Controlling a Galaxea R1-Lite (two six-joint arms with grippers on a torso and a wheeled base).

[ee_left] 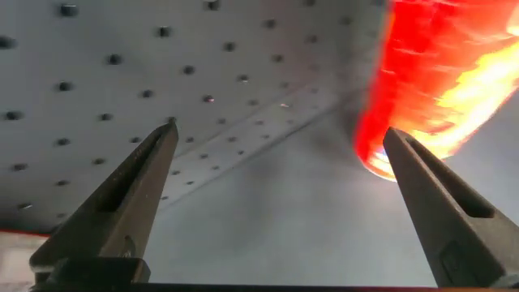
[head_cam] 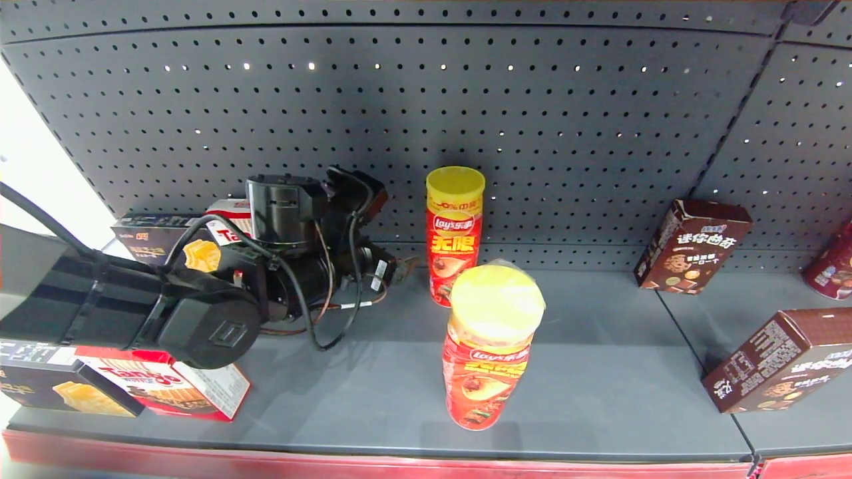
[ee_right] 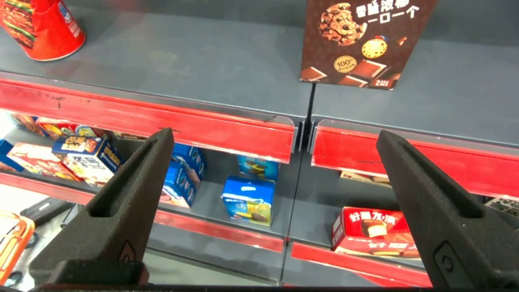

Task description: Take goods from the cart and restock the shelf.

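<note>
- The shelf (head_cam: 599, 372) is a grey metal deck with a perforated back panel (head_cam: 466, 100) and a red front strip (head_cam: 333, 462).
- The rear chip canister (head_cam: 454, 233), red with a yellow lid, stands upright close to the back panel, about midway along the shelf.
- The front chip canister (head_cam: 489, 346) has the same red body and yellow lid. It stands upright nearer the front strip, just ahead of the rear one and apart from it.
- The left end effector (ee_left: 280, 128) lies low over the shelf, to the left of the rear chip canister and near its base. Its fingers are spread wide with nothing between them. The red canister wall shows just past one fingertip; I cannot tell whether they touch.
- The right end effector (ee_right: 274, 136) hangs out in front of the front strip, its fingers spread wide and holding nothing.
- Wafer boxes (head_cam: 166, 389) lie at the front left of the shelf, partly under the left arm, and a dark box (head_cam: 150, 239) sits behind the arm at the rear left.
- One brown cookie box (head_cam: 692, 246) stands by the back panel on the right, and a second cookie box (head_cam: 779, 359) sits nearer the front.
- A dark red canister (head_cam: 832, 266) shows at the far right edge.
- A lower shelf (ee_right: 203, 223) holds blue boxes (ee_right: 251, 199) and a red box (ee_right: 369, 231).
</note>
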